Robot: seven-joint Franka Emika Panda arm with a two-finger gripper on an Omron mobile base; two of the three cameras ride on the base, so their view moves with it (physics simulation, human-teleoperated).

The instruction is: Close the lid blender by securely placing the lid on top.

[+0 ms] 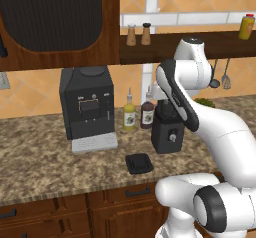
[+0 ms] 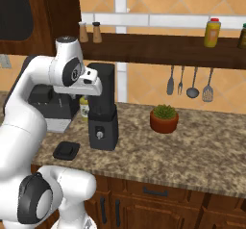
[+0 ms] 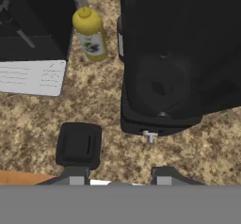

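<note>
Parted and holding nothing, the gripper [image 3: 117,175] looks almost straight down at the counter, its two dark finger tips [image 3: 75,174] rising at the bottom of the hand view with open space between them. Nearest to it, just above the left tip in that view, the lid [image 3: 78,144] lies flat on the speckled stone counter [image 3: 33,124], free of both fingers; in the left base view the lid [image 1: 138,163] sits near the counter's front edge, a little in front of the blender [image 1: 167,130]. Beyond the right tip stands the blender [image 3: 174,68], its jar mouth uncovered and its silver knob [image 3: 150,136] facing the hand. Farther off, past the lid, are the grey drip tray [image 3: 31,77] of the coffee machine [image 1: 88,103] and a yellow bottle [image 3: 90,34] beside a darker bottle [image 1: 147,113] near the wall.
</note>
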